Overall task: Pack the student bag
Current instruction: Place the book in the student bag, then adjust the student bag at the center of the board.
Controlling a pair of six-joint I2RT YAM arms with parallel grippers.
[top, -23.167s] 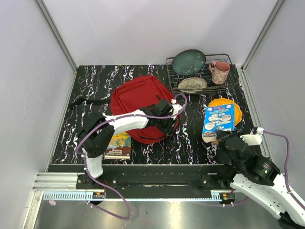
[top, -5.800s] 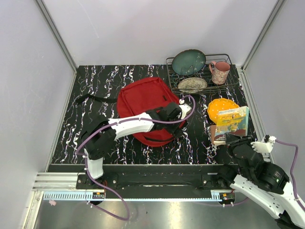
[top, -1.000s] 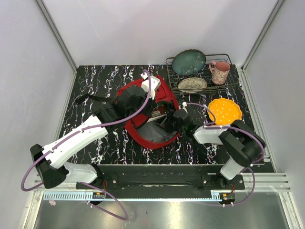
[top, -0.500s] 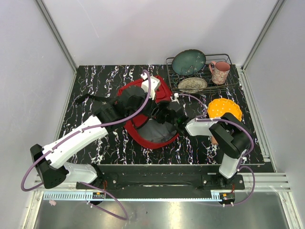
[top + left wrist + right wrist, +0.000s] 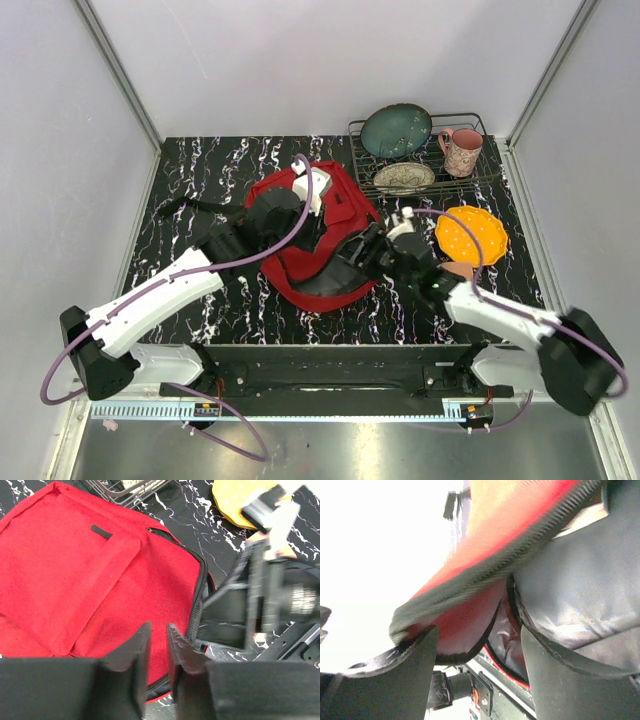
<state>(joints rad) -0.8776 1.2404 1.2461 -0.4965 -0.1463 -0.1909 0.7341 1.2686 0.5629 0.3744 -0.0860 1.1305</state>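
The student bag [image 5: 345,205] is a red backpack lying in the middle of the table, its zipped mouth facing the right arm. My left gripper [image 5: 318,232] hovers just over its front panel [image 5: 75,570]. The fingers [image 5: 158,630] stand a narrow gap apart with red fabric showing behind them. My right gripper [image 5: 357,252] sits at the bag's mouth. In the right wrist view the jaws [image 5: 477,632] are wide open and empty, with the red zip flap [image 5: 520,510] above them and grey lining [image 5: 570,580] to the right.
A wire rack [image 5: 362,128] at the back right holds a green plate [image 5: 396,130], a patterned plate [image 5: 404,178] and a pink mug [image 5: 461,151]. An orange plate [image 5: 472,232] lies right of the bag. The bag's black strap [image 5: 185,207] trails to the left.
The left gripper's fingers have parted a little and the bag's flap has dropped lower over the grey lining. The right gripper has opened wide, and its arm has swung out to the right.
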